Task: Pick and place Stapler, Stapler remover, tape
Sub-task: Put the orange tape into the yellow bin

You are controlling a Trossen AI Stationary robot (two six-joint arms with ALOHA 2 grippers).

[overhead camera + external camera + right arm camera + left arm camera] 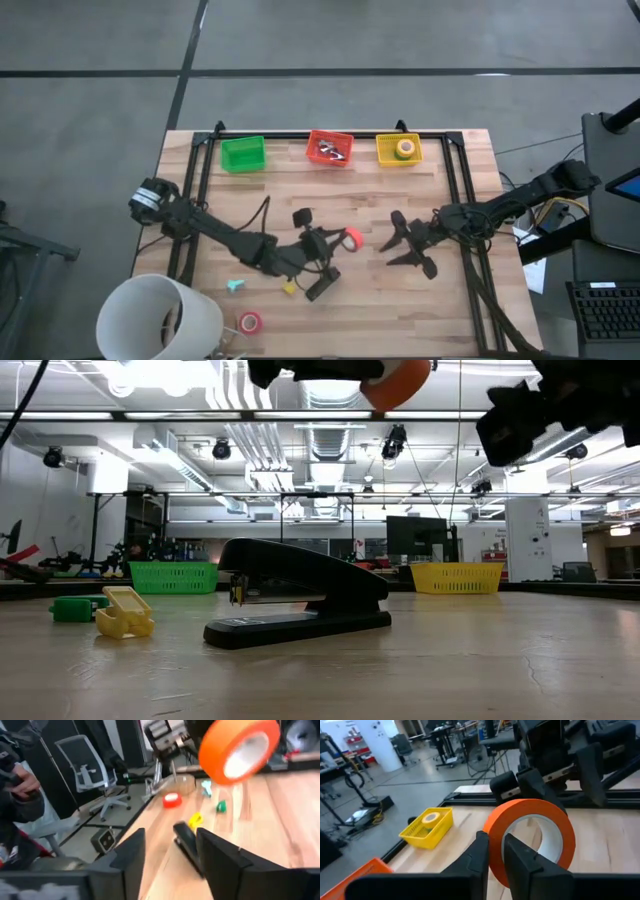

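Note:
My left gripper (343,240) hangs over the table's middle, shut on a red-orange tape roll (354,238), which also shows at the top of the low view (397,380). The black stapler (322,285) rests flat on its base on the wood just nearer, seen side-on in the low view (300,603). A second red tape roll (250,322) lies flat near the near-left corner. My right gripper (396,248) is open, a short way to the right of the held roll, touching nothing. In its wrist view the stapler (186,842) lies beyond its fingers. My left gripper holds the red-orange tape roll by its wall (496,862), which sits between the two fingers (479,854): one finger outside the ring, the other at its open centre. The roll is lifted clear of the table, standing on edge with its opening facing toward the wrist.
Three baskets line the far edge: green (243,154), red (330,149) with small metal pieces, yellow (399,149) with a yellow tape roll. A yellow piece (290,288) and a teal piece (235,286) lie near the stapler. A white cylinder (160,318) stands at the near-left corner. A person's hand (22,780) shows beyond the table.

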